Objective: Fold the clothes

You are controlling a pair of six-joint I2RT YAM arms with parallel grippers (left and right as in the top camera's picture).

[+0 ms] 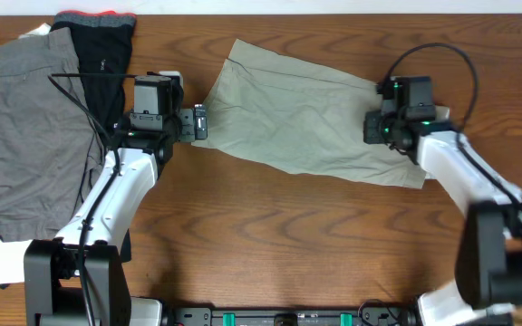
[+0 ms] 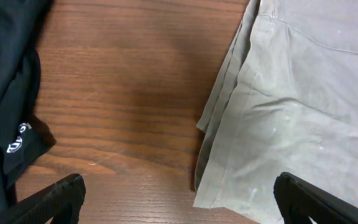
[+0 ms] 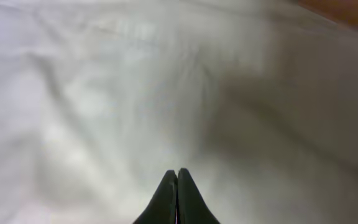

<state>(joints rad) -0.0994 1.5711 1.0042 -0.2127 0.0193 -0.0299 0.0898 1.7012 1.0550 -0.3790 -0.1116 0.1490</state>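
Observation:
The khaki-beige shorts [image 1: 306,118] lie folded in a flat slanted band on the wooden table, centre to right. My left gripper [image 1: 198,122] is open beside their left edge. In the left wrist view its fingers [image 2: 179,199] straddle bare wood and the layered hem of the shorts [image 2: 303,93], holding nothing. My right gripper [image 1: 374,127] is over the right end of the shorts. In the right wrist view its fingers [image 3: 177,173] are pressed together just above the pale cloth [image 3: 104,93], with no fabric seen between them.
Darker grey shorts [image 1: 21,136] lie at the table's left. A black garment [image 1: 98,54] with a red waistband lies beside them, under my left arm, and also shows in the left wrist view [image 2: 5,74]. Bare wood [image 1: 288,244] lies in front of the khaki shorts.

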